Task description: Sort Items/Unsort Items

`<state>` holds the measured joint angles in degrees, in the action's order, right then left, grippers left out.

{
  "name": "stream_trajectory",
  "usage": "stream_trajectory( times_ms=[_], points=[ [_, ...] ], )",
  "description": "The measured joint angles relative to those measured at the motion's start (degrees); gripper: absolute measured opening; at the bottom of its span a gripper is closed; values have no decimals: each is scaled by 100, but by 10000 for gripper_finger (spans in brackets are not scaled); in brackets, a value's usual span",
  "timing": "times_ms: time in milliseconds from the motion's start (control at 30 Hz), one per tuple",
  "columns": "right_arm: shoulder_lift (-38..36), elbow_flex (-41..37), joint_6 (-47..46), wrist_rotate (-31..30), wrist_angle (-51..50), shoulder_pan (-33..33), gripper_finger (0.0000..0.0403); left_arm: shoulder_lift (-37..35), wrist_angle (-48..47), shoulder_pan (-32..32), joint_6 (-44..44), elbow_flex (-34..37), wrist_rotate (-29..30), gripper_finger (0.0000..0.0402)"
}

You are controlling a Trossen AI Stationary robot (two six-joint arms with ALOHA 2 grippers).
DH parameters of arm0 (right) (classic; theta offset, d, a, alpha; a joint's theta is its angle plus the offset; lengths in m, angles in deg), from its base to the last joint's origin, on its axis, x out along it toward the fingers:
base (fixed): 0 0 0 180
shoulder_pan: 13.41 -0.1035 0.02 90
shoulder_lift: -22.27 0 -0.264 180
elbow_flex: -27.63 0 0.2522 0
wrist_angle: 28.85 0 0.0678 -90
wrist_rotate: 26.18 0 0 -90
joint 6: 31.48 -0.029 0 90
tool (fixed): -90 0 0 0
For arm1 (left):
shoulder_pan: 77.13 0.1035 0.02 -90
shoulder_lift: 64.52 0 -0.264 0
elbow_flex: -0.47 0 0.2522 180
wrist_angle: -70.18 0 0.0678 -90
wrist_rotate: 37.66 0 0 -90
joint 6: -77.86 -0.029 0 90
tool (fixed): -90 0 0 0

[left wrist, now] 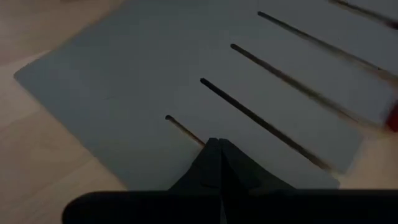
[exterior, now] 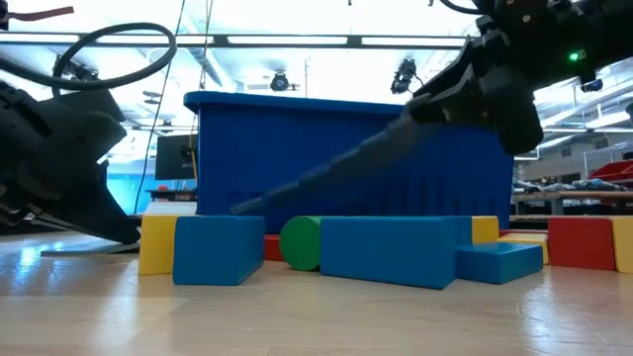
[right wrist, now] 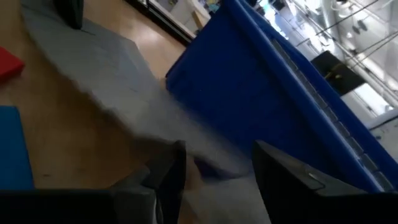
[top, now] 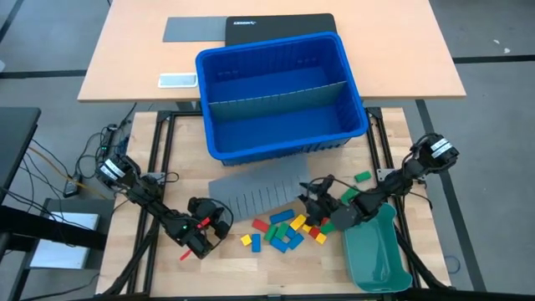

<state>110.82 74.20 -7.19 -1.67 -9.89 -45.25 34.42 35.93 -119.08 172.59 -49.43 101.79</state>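
The high view looks straight down on the whole table. The low view sits at table level, close behind the blocks (exterior: pixel 386 247), facing the blue bin (exterior: pixel 356 163). Both wrist views look closely onto the divider sheet (left wrist: pixel 186 81).

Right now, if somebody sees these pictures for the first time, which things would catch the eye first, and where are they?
The big blue bin at the far middle stands out first, with a grey wall across its inside. Nearer lies the grey slotted sheet, and beside it a scatter of coloured blocks. The right pincer is open, its fingers around the sheet's edge; a teal tray lies by that arm, and the shut left pincer waits at the sheet's other end.
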Motion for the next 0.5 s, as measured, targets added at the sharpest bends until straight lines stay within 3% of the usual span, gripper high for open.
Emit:
stream_trajectory(
  times_ms=[233, 500],
  points=[
    [0, -5, 1, 95, -6, 24, 183, 0, -2, 0, 2, 2, 4, 1],
    [0, -5, -6, 1256, -14, 422, 165, 0, -2, 0, 2, 4, 7, 1]
  ],
)
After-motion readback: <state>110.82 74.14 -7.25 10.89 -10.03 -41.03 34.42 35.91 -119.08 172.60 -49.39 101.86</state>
